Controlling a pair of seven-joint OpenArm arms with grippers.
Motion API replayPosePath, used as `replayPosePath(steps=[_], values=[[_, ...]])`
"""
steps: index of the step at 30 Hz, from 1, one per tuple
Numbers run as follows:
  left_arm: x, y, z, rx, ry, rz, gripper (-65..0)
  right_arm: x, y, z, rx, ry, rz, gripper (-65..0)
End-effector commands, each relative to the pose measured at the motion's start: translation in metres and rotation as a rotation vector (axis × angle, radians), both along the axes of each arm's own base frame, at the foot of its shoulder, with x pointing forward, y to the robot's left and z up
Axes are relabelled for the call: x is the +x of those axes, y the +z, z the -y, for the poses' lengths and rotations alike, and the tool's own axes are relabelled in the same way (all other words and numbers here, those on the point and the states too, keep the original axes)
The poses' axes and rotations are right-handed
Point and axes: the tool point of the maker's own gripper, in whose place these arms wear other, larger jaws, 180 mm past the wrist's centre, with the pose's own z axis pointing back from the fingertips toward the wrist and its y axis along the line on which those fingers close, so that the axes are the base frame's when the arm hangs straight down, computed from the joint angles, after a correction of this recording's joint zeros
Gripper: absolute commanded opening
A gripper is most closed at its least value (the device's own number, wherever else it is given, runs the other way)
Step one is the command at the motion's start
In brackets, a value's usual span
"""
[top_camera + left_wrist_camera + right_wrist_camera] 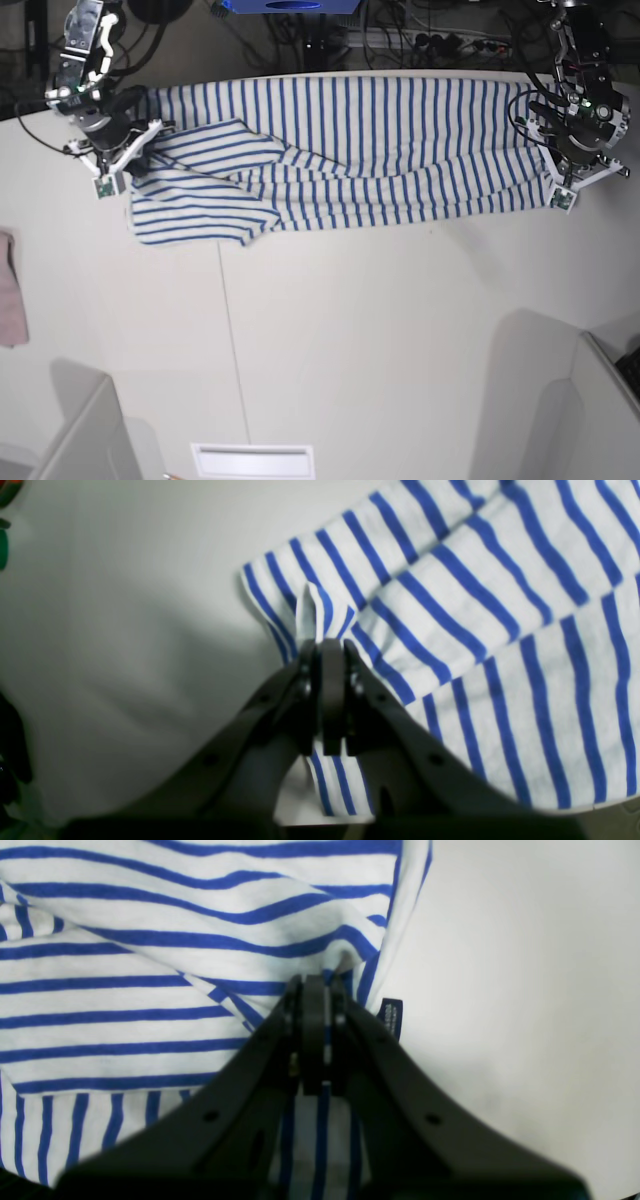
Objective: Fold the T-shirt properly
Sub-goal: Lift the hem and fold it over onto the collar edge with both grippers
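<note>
White cloth with thin blue stripes, the T-shirt (340, 150), lies stretched across the far part of the pale desk (380, 340), running from about 9 o'clock to 3 o'clock in the base view. Its body forms a long band, and a sleeve is folded over toward 7 o'clock near the view's left end.

The right hand (315, 985) sits at the shirt's 9 o'clock end in the base view, its jaws pressed together on a pinch of striped fabric at the edge; a small dark label (391, 1016) hangs just beside it at 3 o'clock in the right wrist view.

The left hand (330, 647) sits at the 3 o'clock end in the base view, jaws likewise clamped on a raised fold of the T-shirt's corner, with the stripes spreading away toward 2 o'clock in the left wrist view.

A pink cloth (10, 290) lies at the desk's 9 o'clock edge, well apart from the shirt
</note>
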Motion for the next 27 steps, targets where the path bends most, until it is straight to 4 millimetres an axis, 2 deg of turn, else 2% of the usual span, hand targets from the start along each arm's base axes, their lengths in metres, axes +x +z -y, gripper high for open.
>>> replayPosePath(steps=[1, 4, 11, 17, 27], values=[[0.007, 0.011, -0.006, 0.035, -0.006, 0.029, -65.0, 0.008, 0.011, 0.005, -0.013, 0.005, 0.045, -65.0], [0.006, 0.013, -0.008, 0.036, -0.003, 0.032, -65.0, 0.003, 0.011, 0.006, -0.020, 0.010, 0.038, -65.0], [0.005, 0.015, -0.009, 0.044, -0.003, 0.031, -65.0, 0.005, 0.036, 0.000, -0.047, 0.036, 0.100, -65.0], [0.003, 0.026, -0.027, 0.063, 0.050, 0.061, -65.0, -0.006, 0.033, -0.001, -0.050, 0.039, 0.078, -65.0], [-0.015, 0.018, -0.026, 0.078, 0.004, -0.001, -65.0, -0.009, 0.031, 0.000, -0.054, 0.041, 0.068, -65.0]])
